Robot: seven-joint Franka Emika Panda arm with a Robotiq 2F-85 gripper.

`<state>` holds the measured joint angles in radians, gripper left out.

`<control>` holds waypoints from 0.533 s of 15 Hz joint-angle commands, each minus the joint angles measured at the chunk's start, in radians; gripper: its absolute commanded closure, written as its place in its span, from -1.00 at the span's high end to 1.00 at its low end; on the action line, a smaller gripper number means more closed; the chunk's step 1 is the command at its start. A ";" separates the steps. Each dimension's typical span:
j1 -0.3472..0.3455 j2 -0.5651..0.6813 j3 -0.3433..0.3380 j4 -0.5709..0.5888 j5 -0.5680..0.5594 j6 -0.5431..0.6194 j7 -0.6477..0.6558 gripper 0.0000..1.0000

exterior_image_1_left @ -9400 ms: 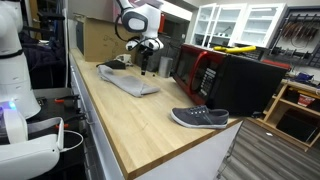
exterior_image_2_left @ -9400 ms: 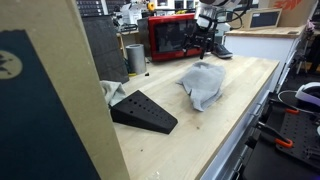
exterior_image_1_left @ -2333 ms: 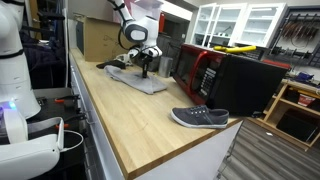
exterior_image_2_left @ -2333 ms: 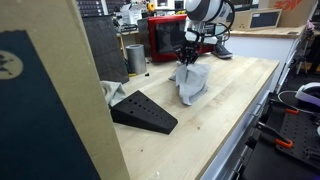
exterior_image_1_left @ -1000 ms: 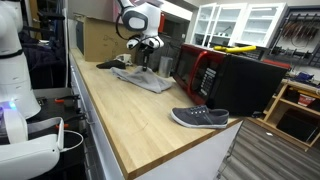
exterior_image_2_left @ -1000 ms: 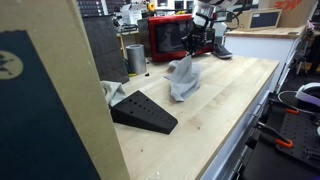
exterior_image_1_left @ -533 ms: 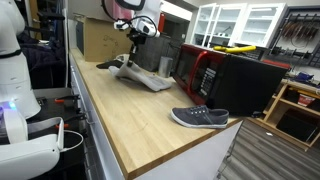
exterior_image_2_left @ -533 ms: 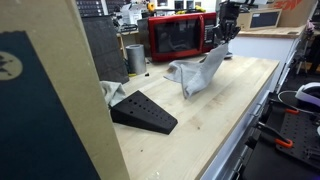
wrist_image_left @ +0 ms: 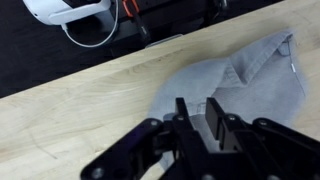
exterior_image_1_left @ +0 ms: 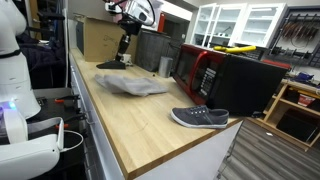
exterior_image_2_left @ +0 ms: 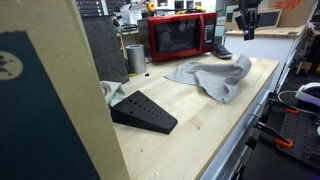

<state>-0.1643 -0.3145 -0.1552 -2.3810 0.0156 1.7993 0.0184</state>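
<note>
A grey cloth (exterior_image_1_left: pixel 132 85) (exterior_image_2_left: pixel 215 72) lies crumpled and spread on the wooden worktop (exterior_image_1_left: pixel 130 125). In both exterior views my gripper (exterior_image_1_left: pixel 122 47) (exterior_image_2_left: pixel 247 27) hangs in the air above the cloth's far end, clear of it. In the wrist view the gripper (wrist_image_left: pixel 197 108) looks straight down on the cloth (wrist_image_left: pixel 240 75). Its two dark fingers stand a small gap apart with nothing between them, so it is open and empty.
A grey shoe (exterior_image_1_left: pixel 200 118) lies near the worktop's end. A red microwave (exterior_image_2_left: pixel 180 35) and a black box (exterior_image_1_left: pixel 250 82) stand along the back. A black wedge (exterior_image_2_left: pixel 143 110), a metal cup (exterior_image_2_left: pixel 135 58) and a cardboard box (exterior_image_1_left: pixel 95 38) are also here.
The gripper had the cloth lifted by one end and carried it sideways. It has now let go and risen; the cloth is still settling onto the worktop, one end standing up.
</note>
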 commanded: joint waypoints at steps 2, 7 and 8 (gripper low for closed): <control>0.008 -0.050 -0.002 0.005 -0.022 -0.077 -0.074 0.35; 0.028 -0.033 0.007 0.007 0.101 0.027 -0.018 1.00; 0.037 -0.026 0.012 0.001 0.146 0.073 -0.007 1.00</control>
<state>-0.1489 -0.3505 -0.1521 -2.3771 0.0747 1.7940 -0.0297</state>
